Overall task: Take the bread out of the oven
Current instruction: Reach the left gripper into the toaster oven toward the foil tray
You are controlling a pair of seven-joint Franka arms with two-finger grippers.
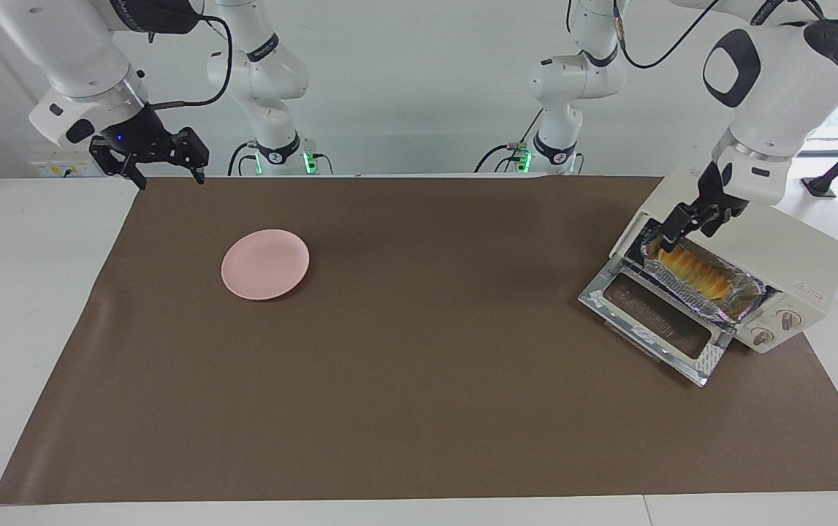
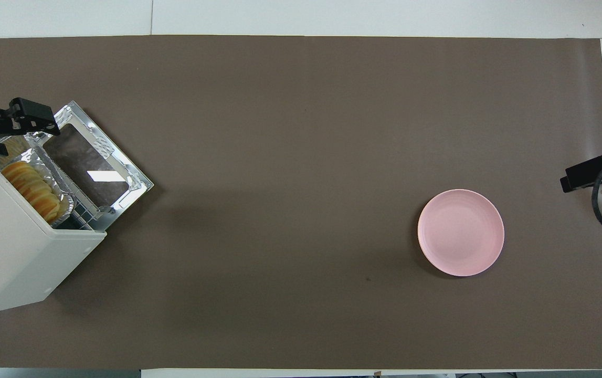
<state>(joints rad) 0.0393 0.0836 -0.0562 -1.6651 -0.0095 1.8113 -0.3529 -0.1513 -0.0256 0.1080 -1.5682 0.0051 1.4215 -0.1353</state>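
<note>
Left tool (image 1: 689, 226) open over bread (image 1: 689, 267) in oven (image 1: 791, 248), holding nothing, right tool (image 1: 163, 172) open, waiting, overhead hides oven knobs.

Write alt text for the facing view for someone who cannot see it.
Open left gripper hangs at the mouth of a cream-white toaster oven, over a golden ridged loaf in a crinkled foil tray. The open right gripper waits over the brown mat's edge, a round pink plate nearby.

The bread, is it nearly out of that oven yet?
Not yet. Done: the oven door lies open. In hand: the left gripper, open, is at the oven's mouth over one end of the bread, which sits in its foil tray. Left: gripping and lifting it out. The right gripper waits, open.
</note>
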